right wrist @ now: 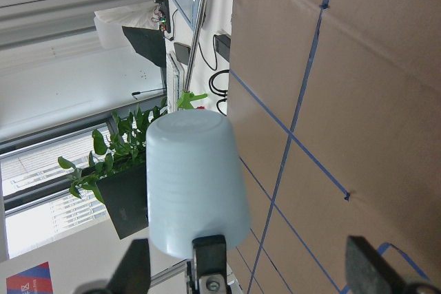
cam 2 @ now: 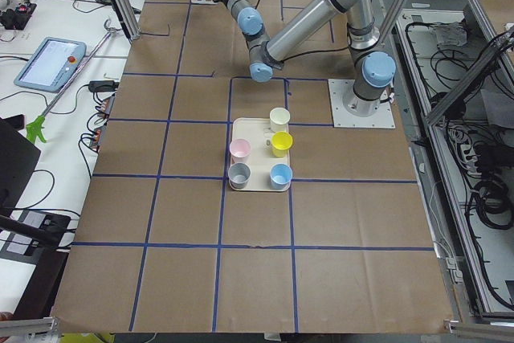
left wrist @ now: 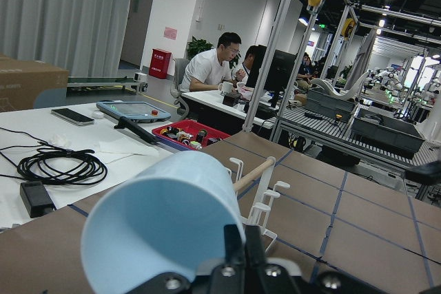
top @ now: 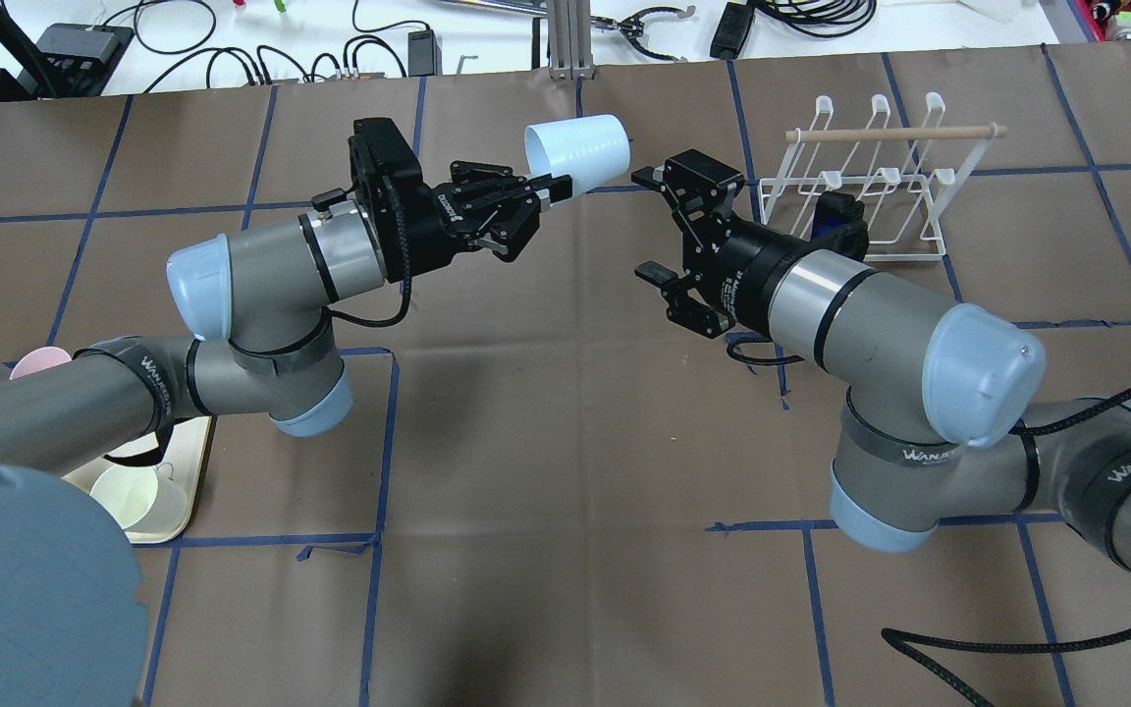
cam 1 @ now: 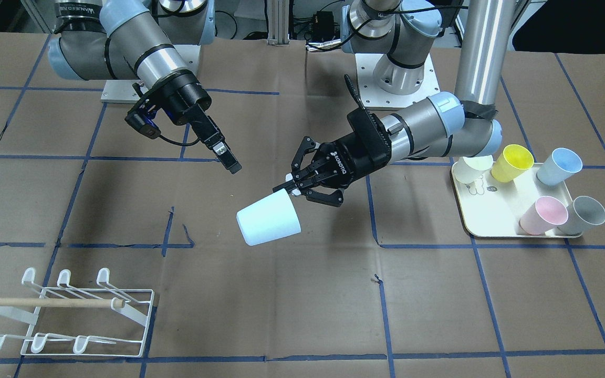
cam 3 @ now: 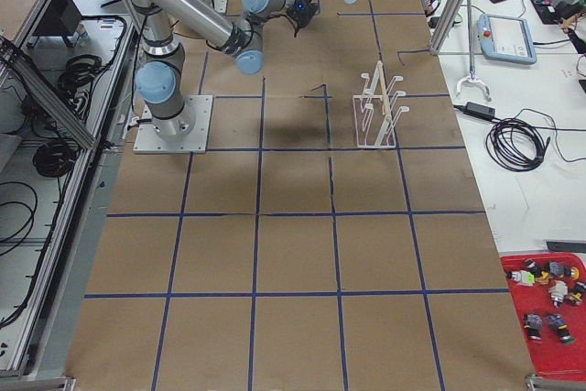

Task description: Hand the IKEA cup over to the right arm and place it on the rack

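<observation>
Now the hand-over is due: the left pincer (top: 551, 187) grips the pale IKEA cup (top: 577, 147) by its rim, aloft over the tabletop (top: 565, 442), apart from the rack (top: 894, 132). The right pincer (top: 651, 226) gapes wide nearby, not touching it; next it should probably straddle the cup's wall and close before the left releases.

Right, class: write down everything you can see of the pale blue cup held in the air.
The cup is plain pale blue and looks like smooth matte plastic. It has no handle and tapers from a wide rim to a narrower closed base. It is tipped on its side in the air above the table, with its base pointing away from the left gripper, which pinches its rim. Nothing else touches it; the open right gripper is close beside it.
</observation>
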